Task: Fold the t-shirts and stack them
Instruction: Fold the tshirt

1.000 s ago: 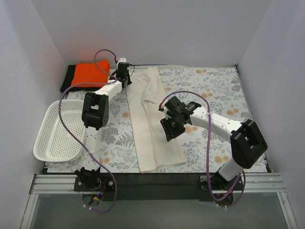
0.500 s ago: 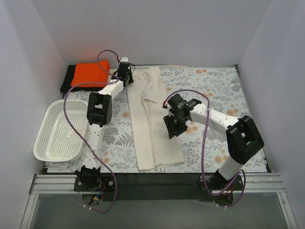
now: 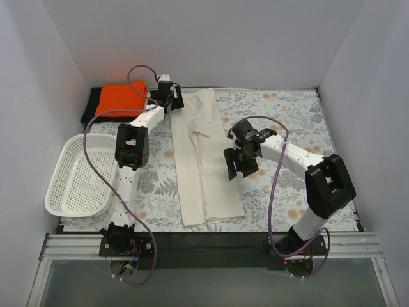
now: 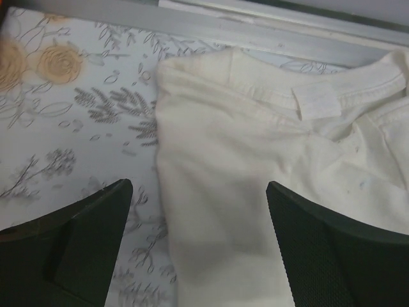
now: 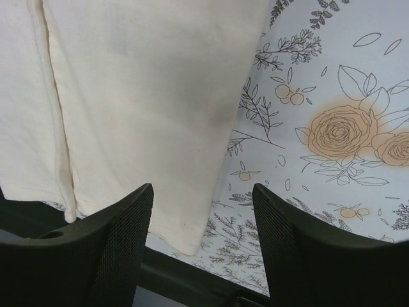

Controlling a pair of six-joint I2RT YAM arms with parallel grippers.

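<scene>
The cream t-shirt (image 3: 204,160) was laid as a long narrow strip down the middle of the flowered table (image 3: 287,128), with its collar at the far edge and its hem at the near edge; its side flaps were folded inward, with a seam line seen running lengthwise. The left gripper (image 3: 174,98) was poised over the collar end, its jaws spread wide and nothing held between them; the right gripper (image 5: 203,188) was hung over the strip's right edge, above the lower half, its jaws likewise parted and nothing gripped. The step in hand was judged to be the crosswise fold; it would be done best if both corners of one end were pinched through every layer, so that the tucked flaps were not spilled out; the end should be carried low and level, and the edges matched before the cloth was let go. Three t-shirts were counted: one cream, one orange t-shirt (image 3: 120,99) and one black t-shirt (image 3: 88,109), the orange one stacked folded upon the black in the far left corner; one white basket (image 3: 80,182) was seen at the left.
</scene>
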